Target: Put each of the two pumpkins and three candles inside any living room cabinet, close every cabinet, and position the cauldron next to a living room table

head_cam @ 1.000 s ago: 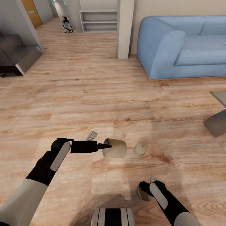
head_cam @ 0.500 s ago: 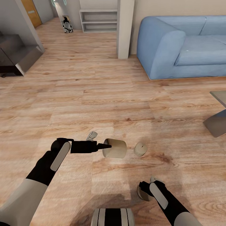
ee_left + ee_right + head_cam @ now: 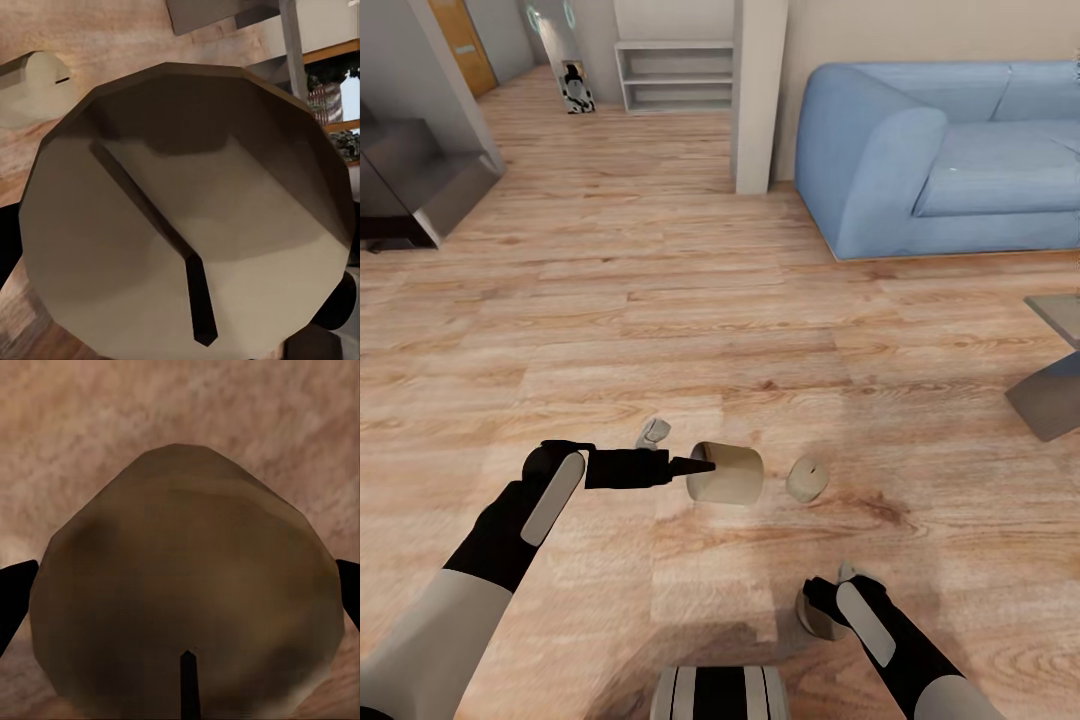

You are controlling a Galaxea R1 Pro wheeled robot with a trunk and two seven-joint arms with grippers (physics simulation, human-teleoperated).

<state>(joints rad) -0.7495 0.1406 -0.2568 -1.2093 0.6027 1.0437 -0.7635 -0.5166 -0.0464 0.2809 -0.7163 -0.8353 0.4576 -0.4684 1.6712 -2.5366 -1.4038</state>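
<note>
My left claw (image 3: 695,466) pinches one candle (image 3: 726,473), right claw (image 3: 822,608) another; the third candle (image 3: 807,477) lies nearer the right.

Three tan candles (image 3: 726,473); one upright, floor.

no readable text, labels, brands, numbers or signs on anything in view

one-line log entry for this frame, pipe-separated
left tool: shut on candle | right tool: shut on second candle | third candle: loose on floor | sofa ahead right
</note>
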